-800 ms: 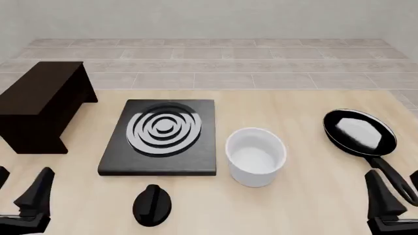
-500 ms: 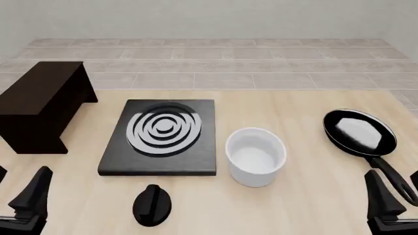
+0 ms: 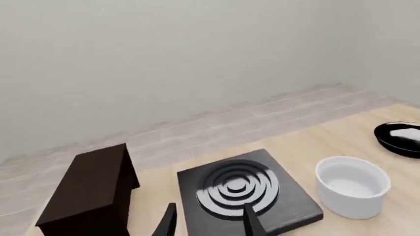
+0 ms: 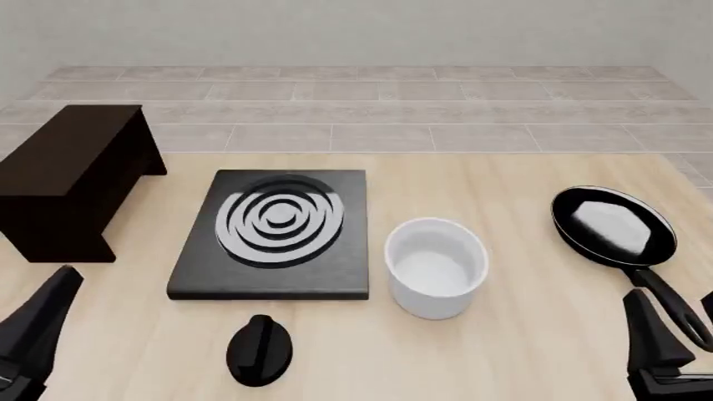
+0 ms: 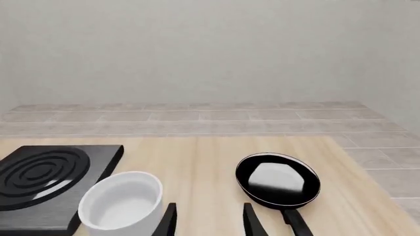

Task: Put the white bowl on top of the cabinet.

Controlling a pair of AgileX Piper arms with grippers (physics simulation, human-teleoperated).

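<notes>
The white bowl [image 4: 437, 267] stands upright on the table, just right of the stove plate and between the two arms; both wrist views catch it too, bowl [image 3: 352, 187] and bowl [image 5: 121, 201]. The dark brown cabinet [image 4: 67, 175] sits at the far left with its flat top bare, cabinet [image 3: 88, 189]. My left gripper [image 4: 20, 334] hovers open at the near left corner, well short of the cabinet, left gripper [image 3: 210, 223]. My right gripper [image 4: 680, 334] is open at the near right, nothing between its fingers, right gripper [image 5: 208, 221].
A black stove plate [image 4: 273, 234] with silver rings lies between cabinet and bowl. A black frying pan [image 4: 613, 225] with a white glare sits at the right, handle pointing toward my right gripper. A small black oval object [image 4: 260, 349] lies in front of the stove plate.
My left gripper has slid left and slightly higher in the front view, partly leaving the frame. The right gripper, bowl and cabinet have not moved.
</notes>
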